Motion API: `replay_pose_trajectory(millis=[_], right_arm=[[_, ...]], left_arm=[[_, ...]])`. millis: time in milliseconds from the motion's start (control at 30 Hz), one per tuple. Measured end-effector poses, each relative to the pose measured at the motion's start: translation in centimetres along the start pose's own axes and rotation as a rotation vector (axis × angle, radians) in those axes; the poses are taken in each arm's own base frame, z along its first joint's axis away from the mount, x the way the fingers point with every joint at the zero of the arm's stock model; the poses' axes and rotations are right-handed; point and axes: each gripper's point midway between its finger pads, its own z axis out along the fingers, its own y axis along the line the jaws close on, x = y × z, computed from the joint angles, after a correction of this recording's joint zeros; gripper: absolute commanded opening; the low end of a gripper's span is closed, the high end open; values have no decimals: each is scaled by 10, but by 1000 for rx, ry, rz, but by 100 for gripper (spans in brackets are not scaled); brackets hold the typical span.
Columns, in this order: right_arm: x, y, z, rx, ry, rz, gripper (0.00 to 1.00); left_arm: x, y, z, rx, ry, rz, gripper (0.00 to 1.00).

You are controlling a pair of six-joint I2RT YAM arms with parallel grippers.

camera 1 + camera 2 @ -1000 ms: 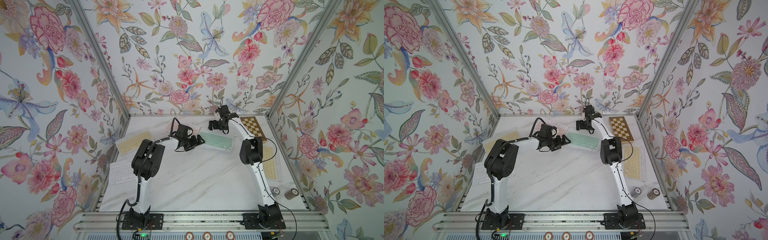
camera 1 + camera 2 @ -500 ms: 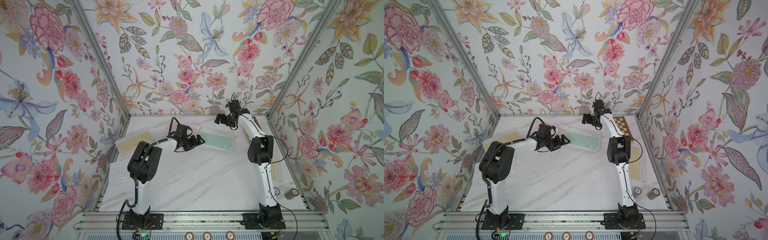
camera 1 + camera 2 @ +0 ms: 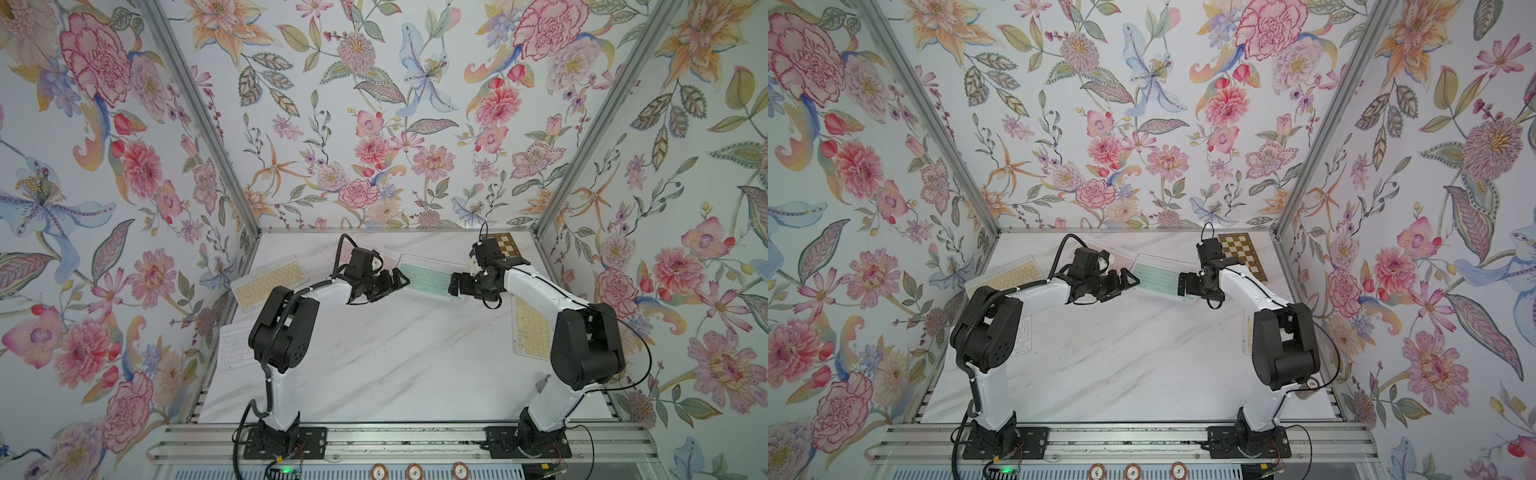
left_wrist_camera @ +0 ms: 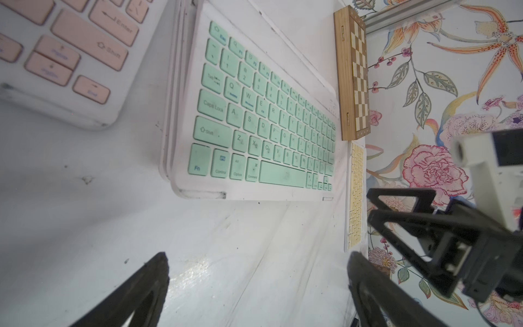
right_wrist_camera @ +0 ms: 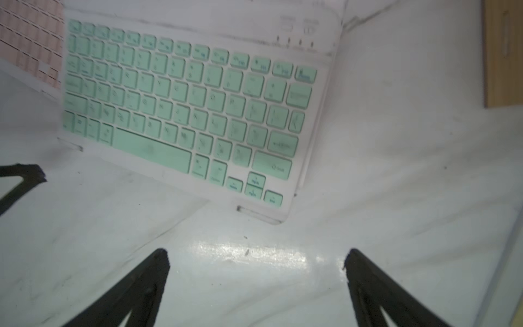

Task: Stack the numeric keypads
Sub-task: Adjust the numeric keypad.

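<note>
At frame centre, one white-framed, mint-keyed keypad (image 3: pixel 430 277) topped a stack; one pink keypad (image 3: pixel 390 261), two yellow keypads (image 3: pixel 270 282) and one white keypad (image 3: pixel 235 349) lay around. The left gripper (image 3: pixel 397 282) and right gripper (image 3: pixel 455 286) gaped wide, empty.

place: robot lab test booth | walls: floral-print panels (image 3: pixel 374 104) left, far and right, joined by aluminium posts (image 3: pixel 204 116) | surface: white marble-look tabletop (image 3: pixel 395 357) | near edge: slotted aluminium rail (image 3: pixel 395 438) with two arm bases (image 3: pixel 284 442) bolted on

2 arms (image 3: pixel 328 289) of white links and black joints are seen, black cables (image 3: pixel 271 392) attached; left gripper (image 3: pixel 399 280) and right gripper (image 3: pixel 454 284) are black.
</note>
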Motion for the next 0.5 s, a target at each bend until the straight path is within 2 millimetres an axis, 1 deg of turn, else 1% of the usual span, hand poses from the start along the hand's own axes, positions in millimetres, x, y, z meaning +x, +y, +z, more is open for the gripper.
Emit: replay_pose_trajectory(millis=[67,133,200,300,400,500], right_arm=[[29,-7,10,26,50,2,99],[47,-12,21,45,85,7,99],[57,-16,30,62,108,16,99],[56,-20,44,99,108,25,99],[39,-18,51,124,71,35,99],[22,-19,57,149,33,50,99]], left_arm=[[2,-4,2,8,1,5,99],[3,-9,4,18,1,7,99],[5,-14,5,32,2,12,99],[9,-22,8,51,8,18,99],[11,-25,9,63,15,21,99],[14,-23,9,60,21,17,100]])
